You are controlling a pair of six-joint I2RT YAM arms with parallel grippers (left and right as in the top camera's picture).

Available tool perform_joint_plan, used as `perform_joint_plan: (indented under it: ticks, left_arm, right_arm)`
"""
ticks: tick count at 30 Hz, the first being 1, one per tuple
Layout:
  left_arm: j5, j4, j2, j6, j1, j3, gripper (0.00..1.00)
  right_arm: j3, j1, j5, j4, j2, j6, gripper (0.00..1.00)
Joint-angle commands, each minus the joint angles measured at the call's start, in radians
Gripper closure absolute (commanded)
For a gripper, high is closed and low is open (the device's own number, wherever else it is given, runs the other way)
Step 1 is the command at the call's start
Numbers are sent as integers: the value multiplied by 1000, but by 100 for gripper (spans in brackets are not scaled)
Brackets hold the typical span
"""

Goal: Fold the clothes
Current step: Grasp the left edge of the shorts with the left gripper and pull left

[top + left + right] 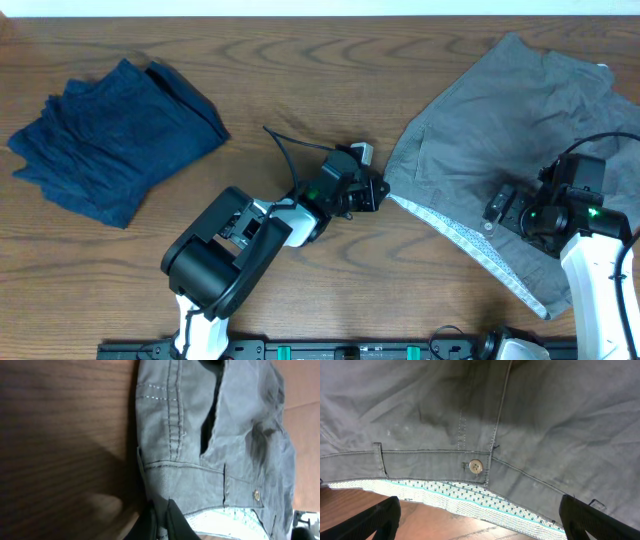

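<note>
The light grey pants [500, 130] lie spread at the right of the table, waistband toward the front, its patterned white lining [470, 245] turned out. My left gripper [378, 190] is shut on the waistband's left corner [160, 510]; grey cloth sits between its fingers [161, 519]. My right gripper [500, 212] hovers over the waistband, open and empty, its fingers wide apart [480, 517]. The waistband button [476, 466] and a belt loop [379, 457] show in the right wrist view.
A dark navy-blue folded garment [110, 135] lies at the far left. Bare wood table [320, 80] runs between the two garments. A black cable [285, 150] loops near the left arm.
</note>
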Motion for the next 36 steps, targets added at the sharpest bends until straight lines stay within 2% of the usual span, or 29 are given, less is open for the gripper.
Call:
perform_joint_plan:
  ticks: [1,5,8,11,12,13,15,16,19,21,22,24,28,32,36]
  left_arm:
    - [-5,3,-8,0,50,2,94]
    - [-5,2,-67,6,172,2,94]
    - [-6,2,-127,41,306,12,94]
    - [1,-11,-179,25,460,50,94]
    - [11,-29,-190,8,501,66,86]
    - [45,-60,-202,-6,547,88,51]
    - [139,-125,-217,-5,598,116,5]
    - [203,-175,-226,-5,618,125,2]
    - [339,-377,-250,-2,636,126,2]
    - [377,-579,-263,31,632,126,2]
    - [369,-725,-269,95,621,126,2]
    - [334,-888,-275,197,605,126,2]
    - [148,-1122,-306,290,567,126,2]
    - [-34,-1284,-402,251,518,126,2]
    - [-104,-1369,-523,97,422,112,2]
  right_arm:
    - [11,-14,17,-1,-12,-12,1]
    - [11,-14,30,-1,-12,-12,1]
    - [11,-14,29,0,-12,-12,1]
    - [11,-14,29,0,-12,-12,1]
    - [11,-14,29,1,-11,-12,1]
    - [11,-14,29,2,-11,-12,1]
    - [11,-14,29,5,-11,-12,1]
    - [11,-14,29,6,-11,-12,1]
    - [11,-14,29,11,-11,-11,1]
    - [11,-14,29,13,-11,-11,1]
    - [11,-14,29,15,-11,-11,1]
    - [11,-14,29,19,-11,-11,1]
    - [11,-14,29,27,-7,-11,1]
    - [11,-14,29,28,9,-10,1]
    - [11,-14,29,35,44,5,1]
